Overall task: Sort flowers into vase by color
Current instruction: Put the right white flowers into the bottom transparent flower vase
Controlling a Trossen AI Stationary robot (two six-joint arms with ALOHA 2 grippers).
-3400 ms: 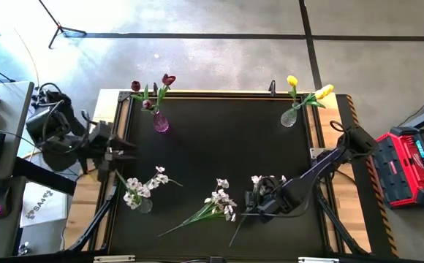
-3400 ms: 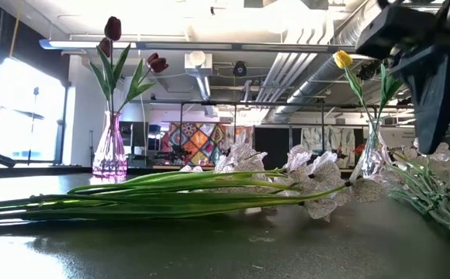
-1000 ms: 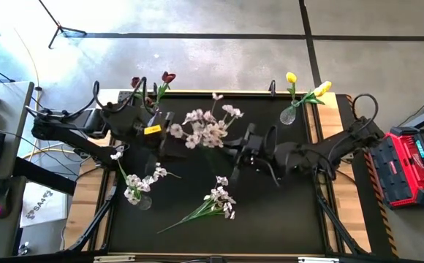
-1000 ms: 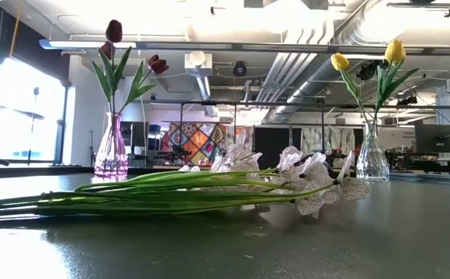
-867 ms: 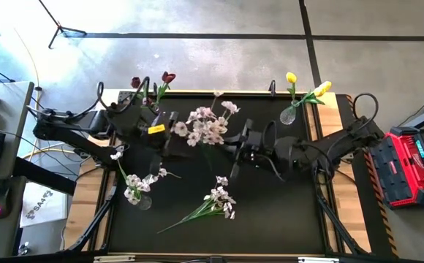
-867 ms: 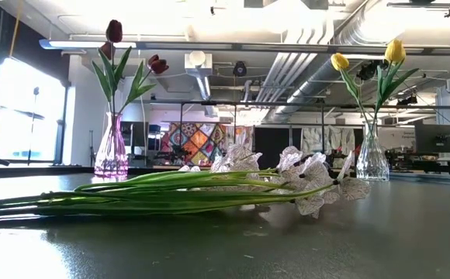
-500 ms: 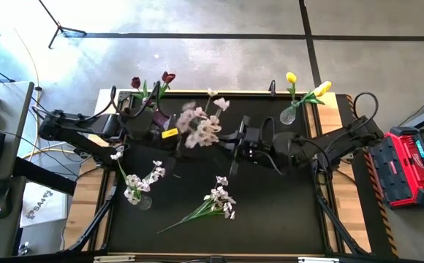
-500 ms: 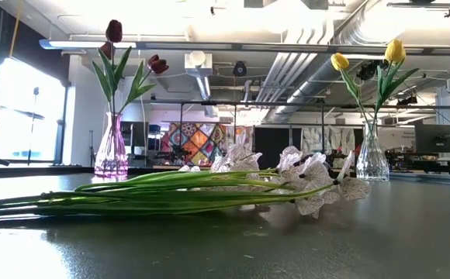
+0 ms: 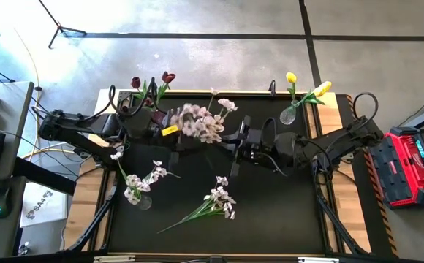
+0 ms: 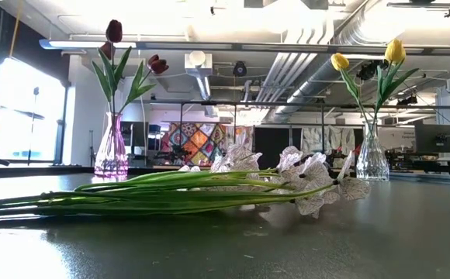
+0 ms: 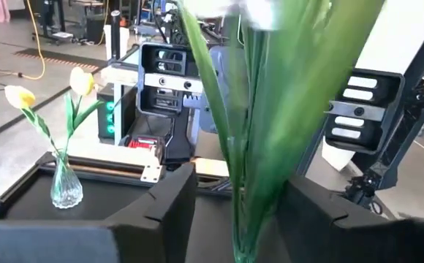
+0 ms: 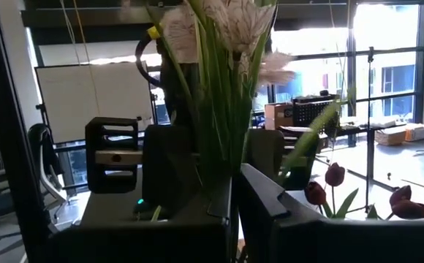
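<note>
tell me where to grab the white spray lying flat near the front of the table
Grip the white spray on its bare green stem, midway between the cut end and the blossoms, probably coming straight down from above. It lies flat on the table with the stem free of neighbours, while the blossom end is bushy and soft.

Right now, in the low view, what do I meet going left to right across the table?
Pink vase with maroon tulips → white blossom spray lying flat, stems left and blooms right → clear vase with yellow tulips.
</note>
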